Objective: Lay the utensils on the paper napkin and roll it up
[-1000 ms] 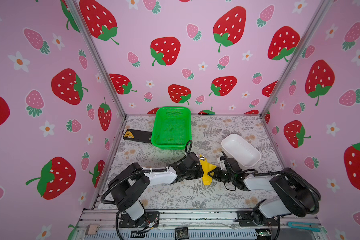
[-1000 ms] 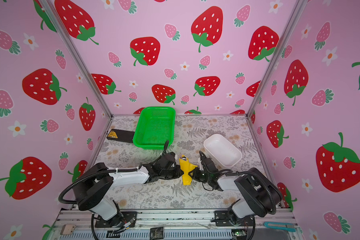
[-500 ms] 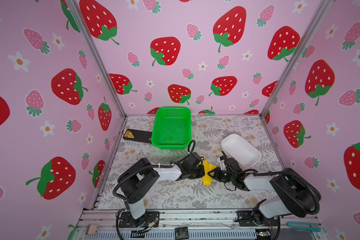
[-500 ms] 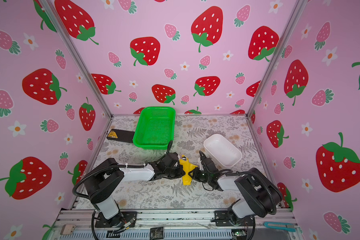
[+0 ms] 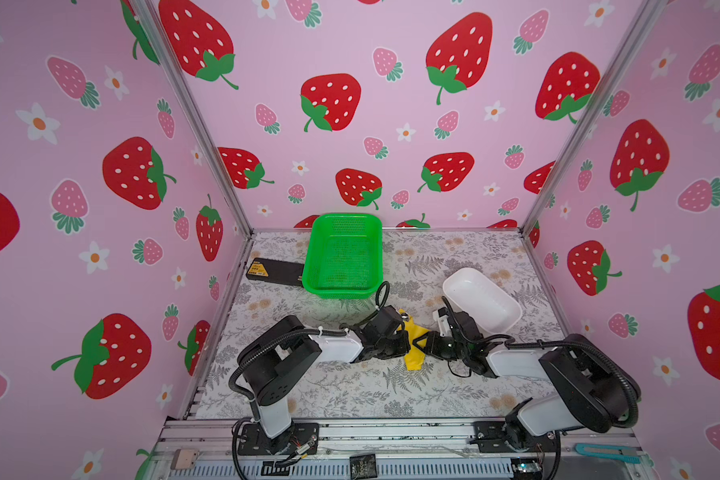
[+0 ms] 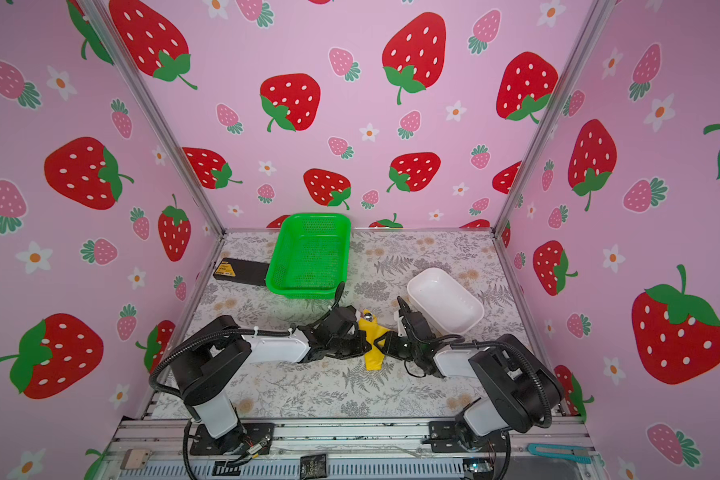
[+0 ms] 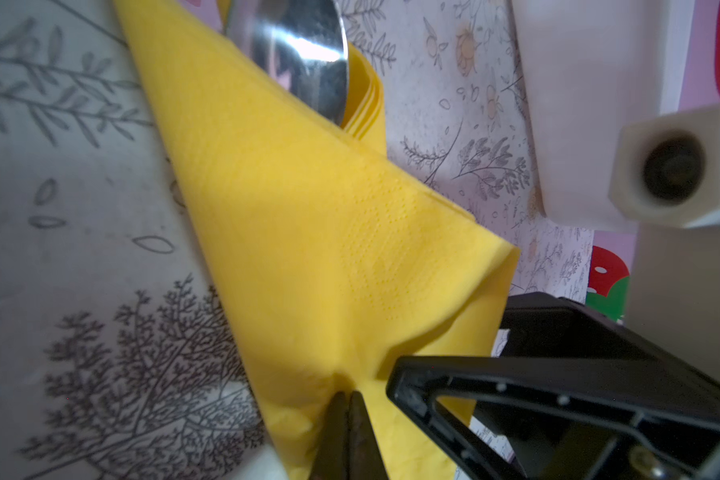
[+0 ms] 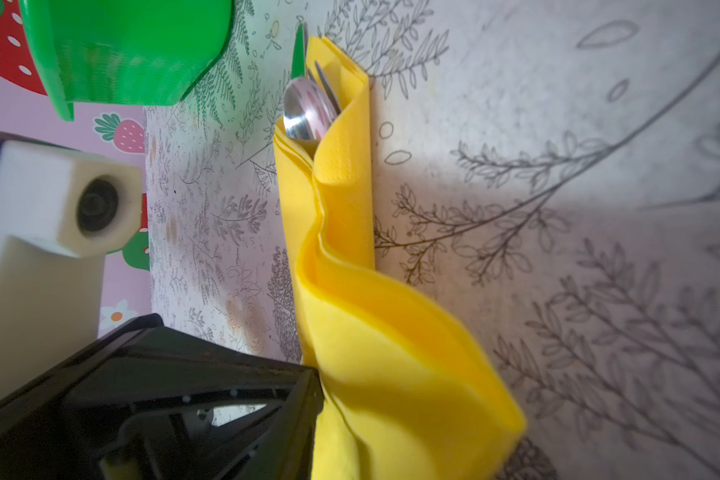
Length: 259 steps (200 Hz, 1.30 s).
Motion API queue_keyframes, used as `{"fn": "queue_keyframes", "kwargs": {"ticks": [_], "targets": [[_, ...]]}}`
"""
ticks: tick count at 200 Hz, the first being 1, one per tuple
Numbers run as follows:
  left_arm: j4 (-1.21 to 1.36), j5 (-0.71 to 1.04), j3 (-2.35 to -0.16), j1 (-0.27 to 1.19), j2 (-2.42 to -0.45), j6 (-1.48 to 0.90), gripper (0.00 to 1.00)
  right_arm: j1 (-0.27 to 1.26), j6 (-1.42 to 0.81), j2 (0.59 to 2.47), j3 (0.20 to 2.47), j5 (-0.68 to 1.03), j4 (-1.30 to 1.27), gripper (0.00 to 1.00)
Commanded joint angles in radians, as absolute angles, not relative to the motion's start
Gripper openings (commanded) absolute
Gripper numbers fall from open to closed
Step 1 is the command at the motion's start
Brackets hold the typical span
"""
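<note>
- Change: over the last second the left arm (image 5: 333, 351) swung its elbow in toward mid-worktop. The left gripper (image 7: 346, 419) finished closing, and its tips are now pressed together on a crease of the paper napkin (image 8: 391, 353).
- The bundle hasn't visibly shifted in the top views. It lies about midway between the left and right edges of the worktop (image 5: 350, 390), in front of the green basket (image 5: 337, 291) and near the white dish (image 5: 481, 299).
- The right gripper (image 5: 420, 343) is at the napkin's opposite flank. We cannot tell whether its jaws are clamped on paper or free.
- Our read: the utensils (image 7: 296, 54) are in and the wrap is mostly done, but the roll is loose, with one flap bulging. It likely needs a tighter tuck.
- Utensils: polished metal. A mirror-bright spoon (image 8: 306, 110) and the tines of a fork (image 8: 328, 85) stick out of the end toward the back edge.
- Napkin: thin and multi-ply, with dotted embossing, stacked edges and soft folds.
- Basket: perforated plastic. Dish: smooth, oblong. Worktop: grey fern print.
</note>
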State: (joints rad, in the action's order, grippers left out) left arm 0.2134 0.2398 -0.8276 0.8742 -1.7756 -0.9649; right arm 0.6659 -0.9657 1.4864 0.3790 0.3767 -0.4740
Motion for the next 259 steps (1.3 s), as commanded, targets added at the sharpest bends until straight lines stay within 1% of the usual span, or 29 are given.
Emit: {"fn": "queue_keyframes", "kwargs": {"ticks": [1,34,63,127,175,182,208,259], "targets": [[0.206,0.241,-0.815,0.871,-1.805,-0.96,0.01,0.66,-0.933,1.53,0.388,0.362,-0.43,0.38],[0.206,0.242,-0.819,0.871,-1.807,-0.96,0.01,0.66,-0.92,1.583,0.392,0.411,-0.49,0.38],[0.208,0.242,-0.817,0.872,-1.805,-0.96,0.01,0.66,-0.909,1.611,0.391,0.419,-0.507,0.35],[0.224,0.247,-0.814,0.872,-1.801,-0.971,0.01,0.659,-0.904,1.648,0.383,0.434,-0.547,0.23],[0.257,0.227,-0.792,0.872,-1.737,-0.982,0.01,0.659,-0.905,1.66,0.387,0.449,-0.581,0.13],[0.254,0.218,-0.787,0.872,-1.72,-0.982,0.01,0.658,-0.905,1.657,0.387,0.452,-0.591,0.1],[0.208,0.151,-0.762,0.872,-1.649,-0.961,0.03,0.657,-0.9,1.643,0.386,0.454,-0.612,0.06],[0.158,0.026,-0.673,0.853,-1.514,-0.959,0.04,0.653,-0.863,1.577,0.381,0.46,-0.657,0.05]]}}
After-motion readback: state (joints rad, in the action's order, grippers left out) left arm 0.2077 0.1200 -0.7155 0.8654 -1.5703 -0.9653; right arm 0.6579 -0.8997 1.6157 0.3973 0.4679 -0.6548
